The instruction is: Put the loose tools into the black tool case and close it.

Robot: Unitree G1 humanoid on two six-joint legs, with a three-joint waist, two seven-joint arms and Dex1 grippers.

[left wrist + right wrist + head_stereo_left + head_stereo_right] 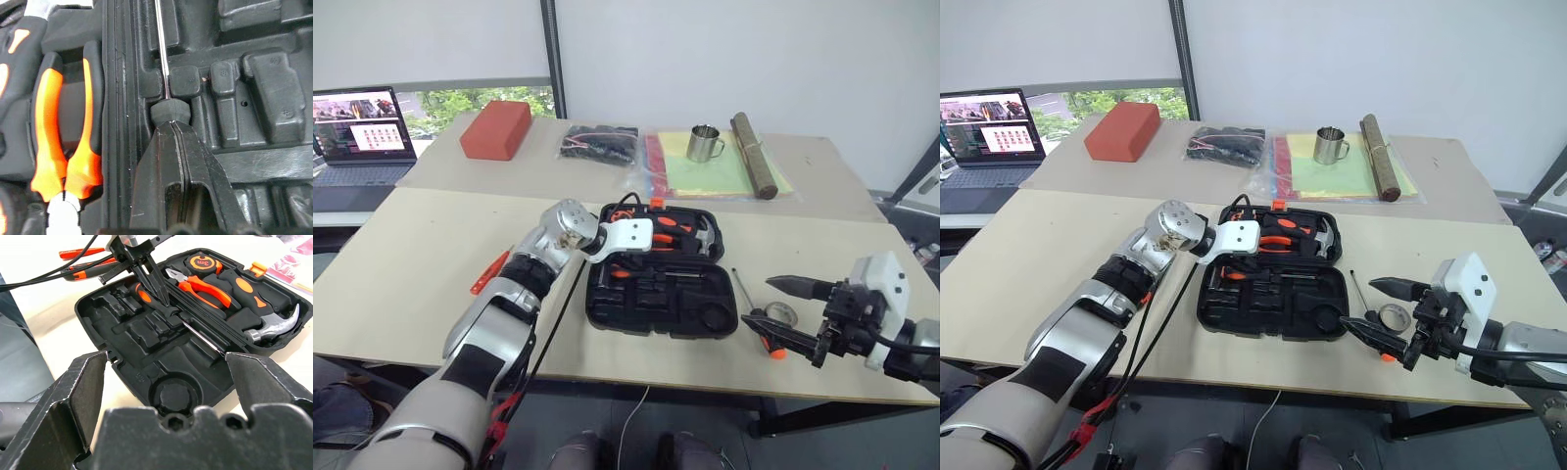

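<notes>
Left wrist view: the left hand point(172, 128) is seen pressed together, its tips meeting the black collar of an orange-black screwdriver point(161, 305) that lies in the open black tool case point(661, 304), its thin shaft along the hinge ridge beside the orange-handled pliers point(63, 147). The case rests on the counter point(411, 274). The right hand point(790, 318) is held spread above the counter's near edge, over a second screwdriver point(759, 328) and the small grey tape roll point(782, 313). A slim orange tester screwdriver point(489, 272) lies left of the case.
</notes>
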